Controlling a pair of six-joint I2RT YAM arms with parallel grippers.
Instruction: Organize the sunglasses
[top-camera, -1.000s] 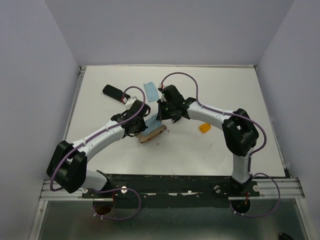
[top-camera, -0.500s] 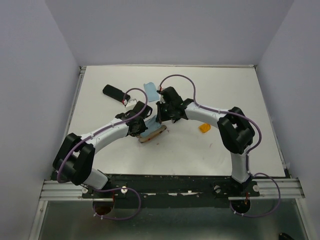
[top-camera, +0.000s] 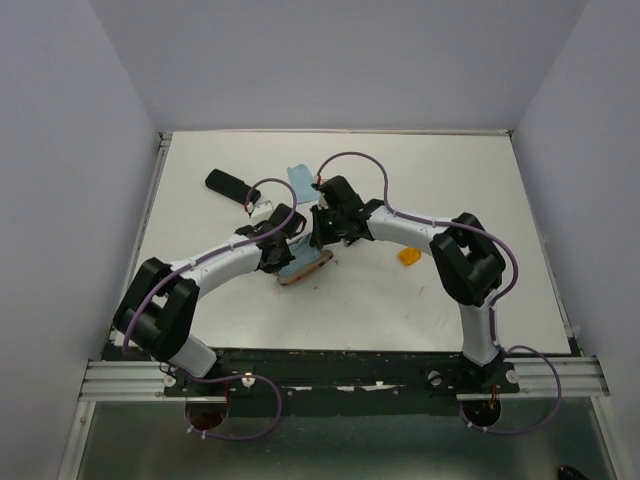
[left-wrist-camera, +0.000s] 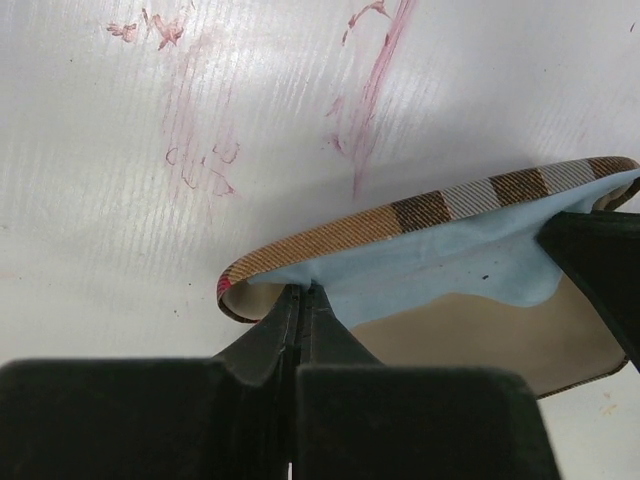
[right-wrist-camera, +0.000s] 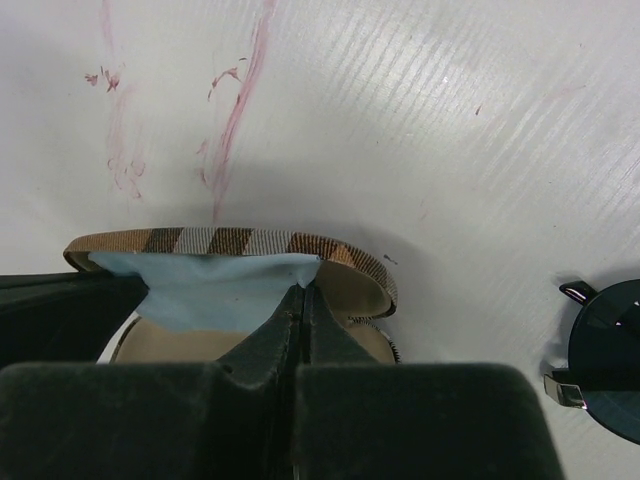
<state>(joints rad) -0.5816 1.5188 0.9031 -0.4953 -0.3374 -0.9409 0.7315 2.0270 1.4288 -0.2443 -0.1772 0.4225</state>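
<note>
Both arms' elbows have swung inward since a second ago. The left gripper (left-wrist-camera: 300, 296) is clenched at the case (left-wrist-camera: 420, 212) rim. The right gripper (right-wrist-camera: 300, 292) pinches the cloth (right-wrist-camera: 210, 285) (blue, lining the case). The black sunglasses (right-wrist-camera: 605, 372) lie near the case, and a small orange item (top-camera: 410, 256) lies farther right.

High rear overview of the table (top-camera: 480, 180); both wrist views close, downward, sharing the plaid case (left-wrist-camera: 420, 215).
</note>
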